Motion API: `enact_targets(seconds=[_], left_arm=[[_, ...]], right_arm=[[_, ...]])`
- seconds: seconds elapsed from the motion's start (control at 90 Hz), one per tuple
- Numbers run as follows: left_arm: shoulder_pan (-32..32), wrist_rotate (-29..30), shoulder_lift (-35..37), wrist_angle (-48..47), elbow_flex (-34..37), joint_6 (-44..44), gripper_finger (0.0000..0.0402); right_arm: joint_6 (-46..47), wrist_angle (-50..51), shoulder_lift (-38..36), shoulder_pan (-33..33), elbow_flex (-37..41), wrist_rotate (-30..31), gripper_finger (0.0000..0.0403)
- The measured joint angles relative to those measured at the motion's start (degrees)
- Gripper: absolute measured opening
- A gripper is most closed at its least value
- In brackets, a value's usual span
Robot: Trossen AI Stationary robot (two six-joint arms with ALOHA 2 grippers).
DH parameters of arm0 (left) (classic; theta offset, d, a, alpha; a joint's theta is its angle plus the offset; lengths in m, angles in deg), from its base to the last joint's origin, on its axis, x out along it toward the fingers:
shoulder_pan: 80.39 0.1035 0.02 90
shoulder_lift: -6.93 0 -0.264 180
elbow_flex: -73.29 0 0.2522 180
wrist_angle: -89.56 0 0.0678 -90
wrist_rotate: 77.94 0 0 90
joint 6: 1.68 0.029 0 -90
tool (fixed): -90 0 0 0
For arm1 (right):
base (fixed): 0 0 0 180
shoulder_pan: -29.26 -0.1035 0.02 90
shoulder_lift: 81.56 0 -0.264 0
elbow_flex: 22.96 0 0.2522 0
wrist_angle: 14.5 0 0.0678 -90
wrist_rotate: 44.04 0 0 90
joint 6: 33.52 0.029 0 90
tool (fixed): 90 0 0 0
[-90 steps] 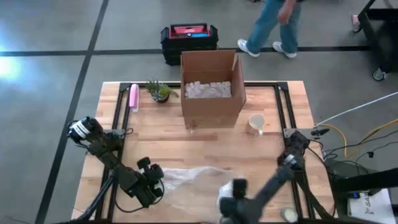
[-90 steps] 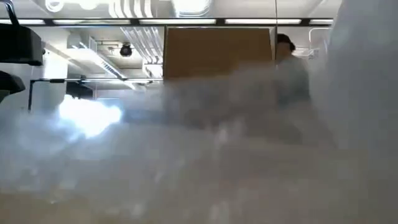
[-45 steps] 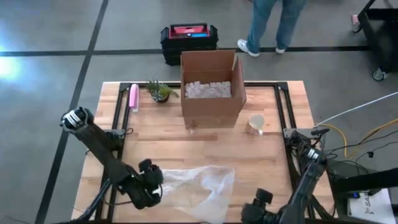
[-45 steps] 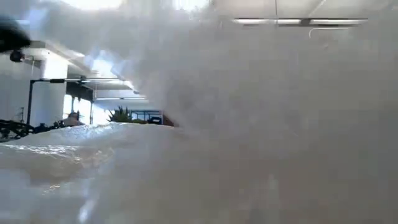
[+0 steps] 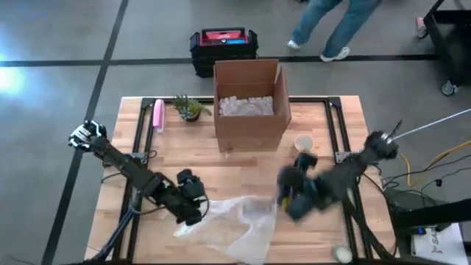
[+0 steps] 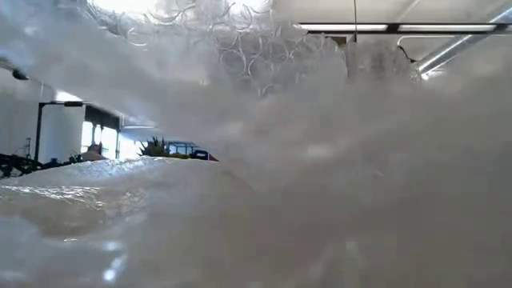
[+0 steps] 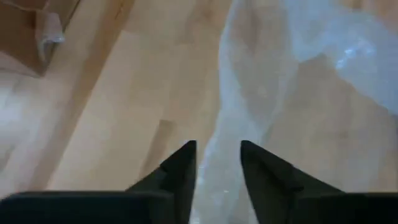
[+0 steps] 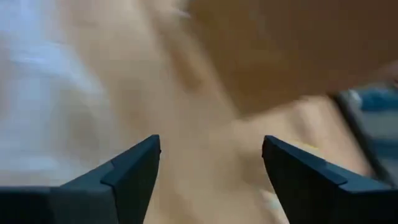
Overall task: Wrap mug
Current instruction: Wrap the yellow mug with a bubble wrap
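The left gripper (image 7: pixel 217 163) hovers, open and empty, above the bubble wrap (image 5: pixel 239 221) at the table's front (it lies crumpled, not flat). The right gripper (image 8: pixel 211 165), spread wide and empty, hangs between the sheet and the mug (image 5: pixel 303 143), which stands beside the cardboard box (image 5: pixel 250 103), unwrapped.
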Motion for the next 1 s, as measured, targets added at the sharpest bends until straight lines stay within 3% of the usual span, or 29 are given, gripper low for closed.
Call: enact_targets(seconds=[0.233,0.456,0.767,1.0], left_arm=[[1.12,0.54,-0.05,-0.73,1.68,2.06,0.0199],[2.96,0.44,-0.05,2.57,6.01,-0.40,0.0201],[6.80,-1.56,-0.05,9.93,8.52,1.44,0.0168],[8.27,-1.55,-0.05,11.21,8.61,3.80,0.0151]], right_arm=[[-10.57,-14.38,-17.99,18.02,21.65,-12.55,0.0235],[-18.38,-26.14,-28.07,24.49,35.27,-17.63,0.0231],[-22.23,-30.76,-27.96,25.47,47.02,-17.25,0.0241],[-26.85,-34.67,-22.74,30.65,49.50,-17.62,0.0200]])
